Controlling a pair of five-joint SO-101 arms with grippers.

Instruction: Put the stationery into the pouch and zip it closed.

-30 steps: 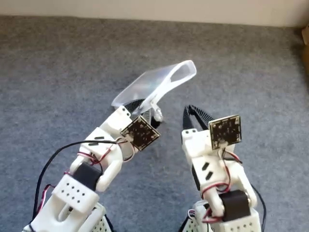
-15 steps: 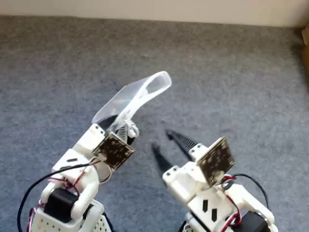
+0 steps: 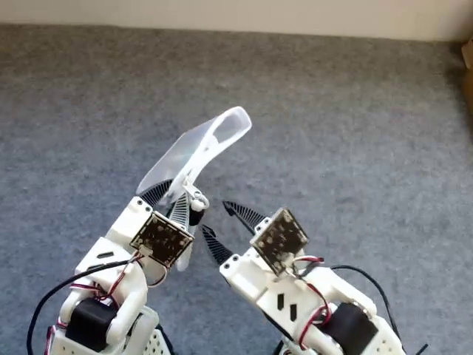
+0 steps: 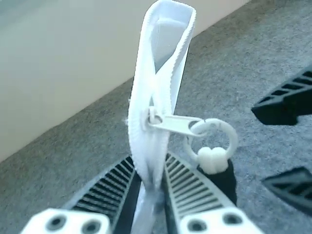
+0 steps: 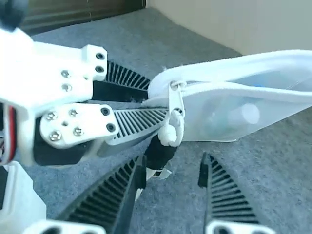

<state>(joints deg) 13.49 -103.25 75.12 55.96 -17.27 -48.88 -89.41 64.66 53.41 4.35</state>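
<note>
A translucent white pouch (image 3: 196, 148) is held up off the grey carpet, its zipper edge turned up. My left gripper (image 3: 171, 201) is shut on the pouch's lower end (image 4: 152, 187). The zipper slider (image 4: 154, 117) sits near that held end, and its white ring pull (image 4: 214, 142) hangs to one side. Pale shapes show through the pouch wall (image 5: 246, 114). My right gripper (image 3: 216, 222) stands open just beside the pull (image 5: 172, 127), which hangs a little beyond the gap between its fingertips (image 5: 170, 187). It touches nothing.
Grey carpet (image 3: 355, 133) covers the whole work surface. A pale wall (image 3: 236, 13) runs along the far edge, and a brown object (image 3: 468, 63) sits at the far right edge. Both arms' bases crowd the near edge.
My left arm drew the held pouch back and to the left. My right arm swung left toward the zipper pull, and its fingers opened.
</note>
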